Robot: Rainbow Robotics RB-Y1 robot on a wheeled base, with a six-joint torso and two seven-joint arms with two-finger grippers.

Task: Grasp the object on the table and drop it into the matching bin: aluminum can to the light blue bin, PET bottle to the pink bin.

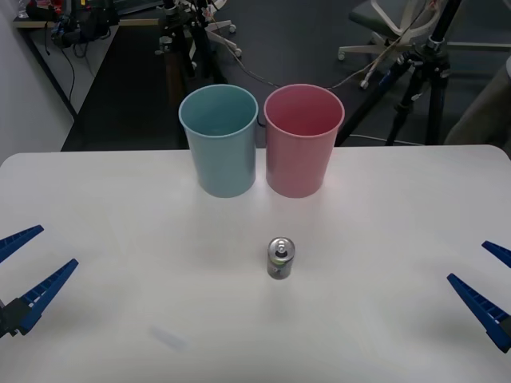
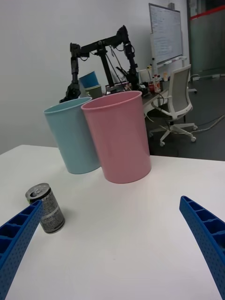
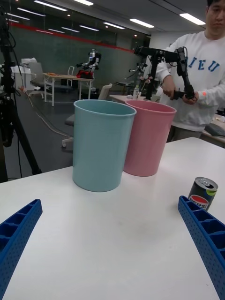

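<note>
A small dark aluminum can [image 1: 280,258] [image 2: 46,208] [image 3: 203,193] stands upright near the middle of the white table [image 1: 120,303], pull tab up. Behind it, at the far edge, the light blue bin [image 1: 219,140] [image 2: 72,136] [image 3: 101,143] and the pink bin [image 1: 302,140] [image 2: 121,136] [image 3: 147,137] stand side by side, blue on the left. My left gripper [image 1: 22,275] [image 3: 110,255] is open high at the left edge, far from the can. Far out at the right edge my right gripper [image 1: 491,283] [image 2: 112,251] is open too. Nothing sits between either pair of fingers.
Beyond the table's far edge are a tripod [image 1: 423,80], office chairs [image 1: 399,24] and cables on a dark floor. Wide bare tabletop lies between the can and both grippers, and between the can and the bins.
</note>
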